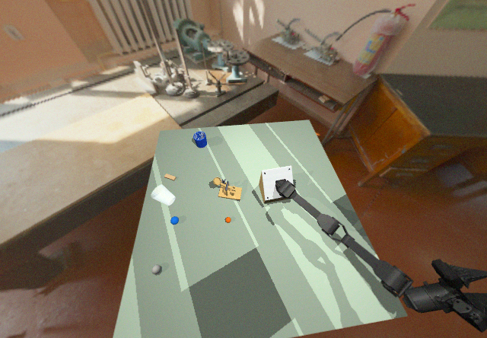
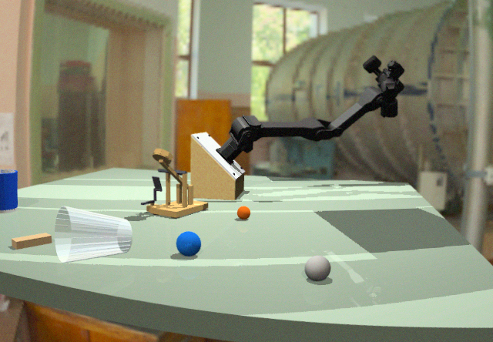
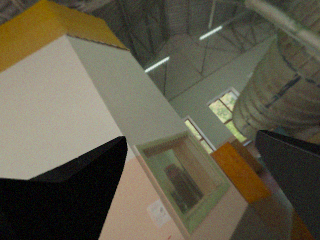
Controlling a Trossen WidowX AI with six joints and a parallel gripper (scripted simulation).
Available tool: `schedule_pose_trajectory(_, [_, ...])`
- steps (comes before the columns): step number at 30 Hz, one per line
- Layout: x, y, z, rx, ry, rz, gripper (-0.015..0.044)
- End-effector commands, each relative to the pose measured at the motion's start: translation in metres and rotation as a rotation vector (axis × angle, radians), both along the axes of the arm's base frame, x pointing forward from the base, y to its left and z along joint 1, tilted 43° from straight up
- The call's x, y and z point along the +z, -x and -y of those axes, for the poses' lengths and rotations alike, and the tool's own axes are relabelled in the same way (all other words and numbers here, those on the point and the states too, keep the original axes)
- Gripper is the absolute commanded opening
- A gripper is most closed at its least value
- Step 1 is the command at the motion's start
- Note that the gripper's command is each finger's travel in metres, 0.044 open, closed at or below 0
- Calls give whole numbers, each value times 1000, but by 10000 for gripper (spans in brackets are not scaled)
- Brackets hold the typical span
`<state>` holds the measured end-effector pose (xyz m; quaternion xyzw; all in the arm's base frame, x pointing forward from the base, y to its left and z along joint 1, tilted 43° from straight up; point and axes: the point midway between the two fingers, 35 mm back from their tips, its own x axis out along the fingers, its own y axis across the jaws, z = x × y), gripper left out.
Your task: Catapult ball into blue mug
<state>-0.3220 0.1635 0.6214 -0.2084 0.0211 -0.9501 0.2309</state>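
Note:
The wooden catapult [image 1: 234,193] [image 2: 175,209] stands upright on the table, its throwing arm slanting up with the round cup [image 1: 217,181] [image 2: 162,155] at the raised end; no ball shows in the cup. The blue mug [image 1: 200,140] [image 2: 8,190] stands upright near the far table edge in the top view. A small orange ball [image 1: 227,219] [image 2: 243,212], a larger blue ball [image 1: 174,220] [image 2: 188,243] and a grey ball [image 1: 156,269] [image 2: 317,267] lie on the table. My gripper [image 2: 383,66] [image 3: 189,140] is open and empty, raised high, far from catapult and balls.
A translucent white cup [image 1: 163,195] [image 2: 93,235] lies on its side. A small wooden block [image 1: 170,176] [image 2: 31,240] lies near it. The arm's wedge-shaped mount [image 1: 270,176] [image 2: 210,179] stands close beside the catapult.

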Motion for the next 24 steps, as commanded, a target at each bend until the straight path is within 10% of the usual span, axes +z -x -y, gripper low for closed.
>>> schedule_pose_trajectory(1, [1, -1, 0, 0, 0, -2, 426])
schedule_pose_trajectory(24, [92, -125, 121, 101, -20, -369, 440])
